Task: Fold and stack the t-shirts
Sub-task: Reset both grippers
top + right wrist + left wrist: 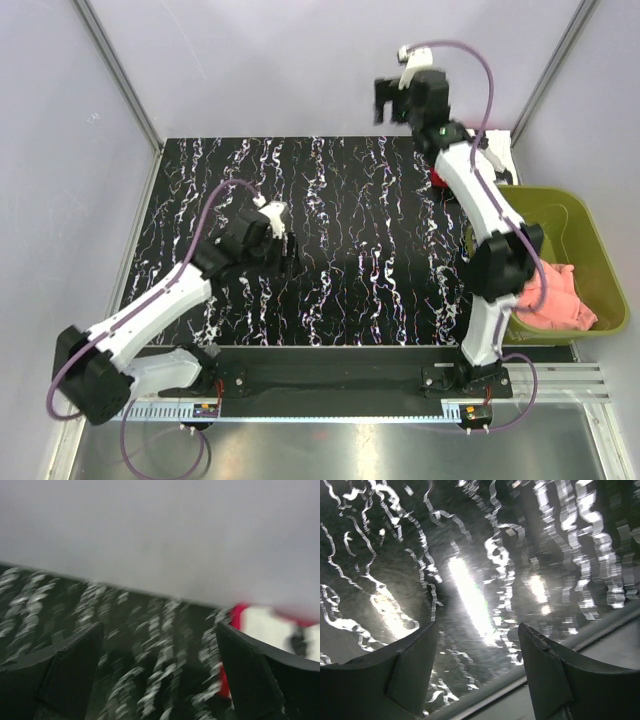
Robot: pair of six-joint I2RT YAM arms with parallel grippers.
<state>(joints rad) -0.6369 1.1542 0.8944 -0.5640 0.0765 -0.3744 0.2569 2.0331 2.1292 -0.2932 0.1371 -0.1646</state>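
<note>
My left gripper [288, 248] hangs low over the left middle of the black marbled table [350, 200]. It is open and empty, and its wrist view [477, 627] shows only bare tabletop and the table's edge between the fingers. My right gripper [385, 103] is raised high over the table's far edge, open and empty [160, 625]. A folded pile lies at the back right corner, mostly hidden by the right arm. It shows a magenta-red t-shirt edge [437, 180] [239, 614] and a cream-white t-shirt [498, 152] [267, 627] with a dark mark, blurred.
An olive-green bin [590, 225] stands at the table's right edge with a salmon-pink cloth [555, 295] bunched inside. White enclosure walls with metal posts [120, 80] surround the table on the left, back and right.
</note>
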